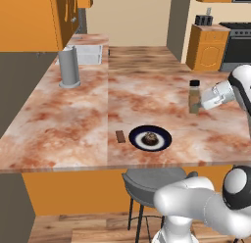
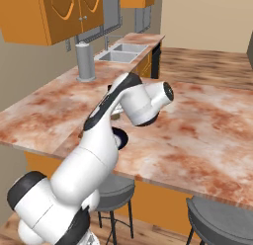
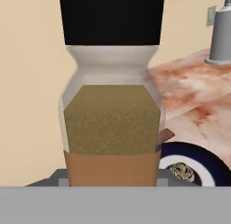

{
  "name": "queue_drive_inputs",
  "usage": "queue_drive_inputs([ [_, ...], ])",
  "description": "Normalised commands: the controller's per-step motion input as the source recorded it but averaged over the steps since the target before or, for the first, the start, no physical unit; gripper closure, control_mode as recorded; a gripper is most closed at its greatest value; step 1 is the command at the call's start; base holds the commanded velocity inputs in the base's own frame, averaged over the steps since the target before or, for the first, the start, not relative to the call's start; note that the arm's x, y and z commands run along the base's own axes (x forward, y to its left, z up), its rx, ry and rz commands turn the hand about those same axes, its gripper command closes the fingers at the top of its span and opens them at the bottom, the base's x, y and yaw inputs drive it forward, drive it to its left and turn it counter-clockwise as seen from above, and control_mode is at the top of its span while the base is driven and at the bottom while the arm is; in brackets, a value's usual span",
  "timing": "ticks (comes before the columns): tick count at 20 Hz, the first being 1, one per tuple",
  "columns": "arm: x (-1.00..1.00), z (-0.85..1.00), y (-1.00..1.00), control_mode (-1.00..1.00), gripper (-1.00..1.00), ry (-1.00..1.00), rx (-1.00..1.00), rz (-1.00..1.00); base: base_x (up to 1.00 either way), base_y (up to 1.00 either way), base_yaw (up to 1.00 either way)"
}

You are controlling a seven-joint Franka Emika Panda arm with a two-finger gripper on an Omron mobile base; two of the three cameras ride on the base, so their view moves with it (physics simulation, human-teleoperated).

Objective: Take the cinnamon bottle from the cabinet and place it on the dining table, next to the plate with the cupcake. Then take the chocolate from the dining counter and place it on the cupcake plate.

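Note:
My gripper is shut on the cinnamon bottle, a slim clear bottle of brown powder with a black cap. I hold it upright, well above the dining table, to the right of the plate. Its base does not touch the top. The dark blue plate lies near the front edge with the cupcake on it. The chocolate lies flat just left of the plate. In the hand view the bottle is close up, with the plate and cupcake behind it.
A tall grey cylinder stands at the back left of the top, with a sink behind it. Orange wall cabinets hang at the left. Grey stools stand under the front edge. My own arm covers most of the plate in the right base view.

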Motion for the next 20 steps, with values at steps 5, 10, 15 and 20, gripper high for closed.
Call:
queue_drive_inputs([
  [5,0.15,-0.78,0.01,-1.00,1.00,0.00,0.00,0.01,0.00,0.00,0.00],
  [10,0.07,-0.57,0.00,-1.00,1.00,-0.01,0.02,0.00,0.00,0.00,0.00],
  [15,0.25,-0.45,0.01,-1.00,1.00,0.00,-0.05,0.00,0.00,0.00,0.00],
  [20,0.13,-0.44,-0.10,-1.00,1.00,0.00,-0.06,0.10,0.00,0.00,0.00],
])
